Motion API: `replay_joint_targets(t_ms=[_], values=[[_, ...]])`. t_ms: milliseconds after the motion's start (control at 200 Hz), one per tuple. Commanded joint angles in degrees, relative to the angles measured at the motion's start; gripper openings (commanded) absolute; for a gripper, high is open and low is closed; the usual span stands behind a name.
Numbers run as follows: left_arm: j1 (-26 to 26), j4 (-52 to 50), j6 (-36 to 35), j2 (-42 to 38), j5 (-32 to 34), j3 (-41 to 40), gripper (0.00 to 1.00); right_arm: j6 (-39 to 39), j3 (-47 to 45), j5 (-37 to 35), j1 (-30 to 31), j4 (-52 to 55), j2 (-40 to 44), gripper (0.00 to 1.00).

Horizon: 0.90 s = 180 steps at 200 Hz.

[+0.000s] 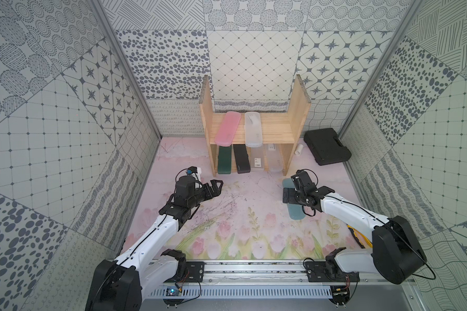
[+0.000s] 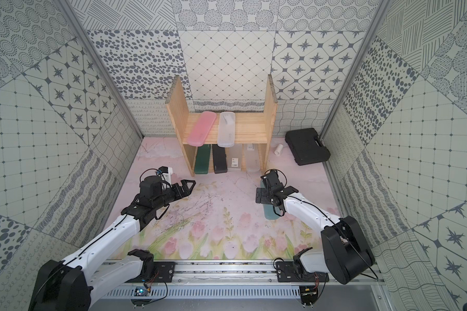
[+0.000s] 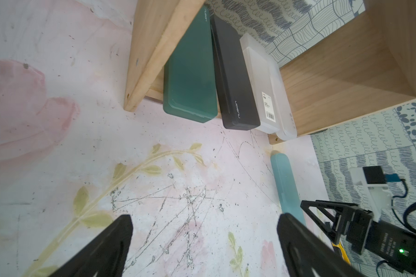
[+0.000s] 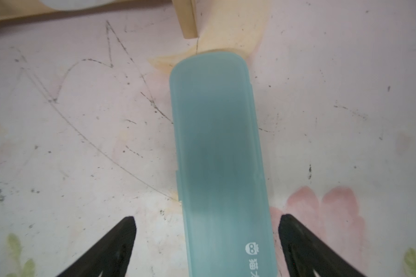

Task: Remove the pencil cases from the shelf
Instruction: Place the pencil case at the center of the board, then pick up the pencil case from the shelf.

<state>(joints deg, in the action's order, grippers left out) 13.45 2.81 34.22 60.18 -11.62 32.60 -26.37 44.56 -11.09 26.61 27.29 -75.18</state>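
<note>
Blue case [image 4: 216,144] between right gripper [image 4: 207,215] spread jaws, gap each side; shelf [image 4: 187,19] near.

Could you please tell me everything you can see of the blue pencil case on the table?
The blue pencil case is a long, slim box of frosted, see-through plastic with rounded ends, shut, with white print near one end. It lies flat on the table, off the shelf, one end near its side panel. The open right pincer straddles it without gripping.
</note>
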Motion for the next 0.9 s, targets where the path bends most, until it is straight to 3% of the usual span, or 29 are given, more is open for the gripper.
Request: replay_joint_targets(t_ms=[0, 375, 605, 895], values=[[2.7, 1.0, -1.0, 1.4, 3.3, 3.0, 0.99, 1.8, 3.3, 4.7, 0.2, -0.8, 4.6, 0.98], [3.4, -11.2, -5.0, -1.4, 5.2, 17.7, 0.99, 2.1, 5.5, 10.4, 2.1, -6.5, 12.8, 0.98], [4.5, -16.0, -8.6, 3.0, 5.0, 31.1, 0.99, 3.2, 2.1, 9.7, 2.1, -10.3, 13.7, 0.98], [6.7, -22.4, -14.6, 12.6, 10.7, 46.2, 0.99, 4.3, 0.2, 10.3, 2.0, -11.9, 13.5, 0.98]])
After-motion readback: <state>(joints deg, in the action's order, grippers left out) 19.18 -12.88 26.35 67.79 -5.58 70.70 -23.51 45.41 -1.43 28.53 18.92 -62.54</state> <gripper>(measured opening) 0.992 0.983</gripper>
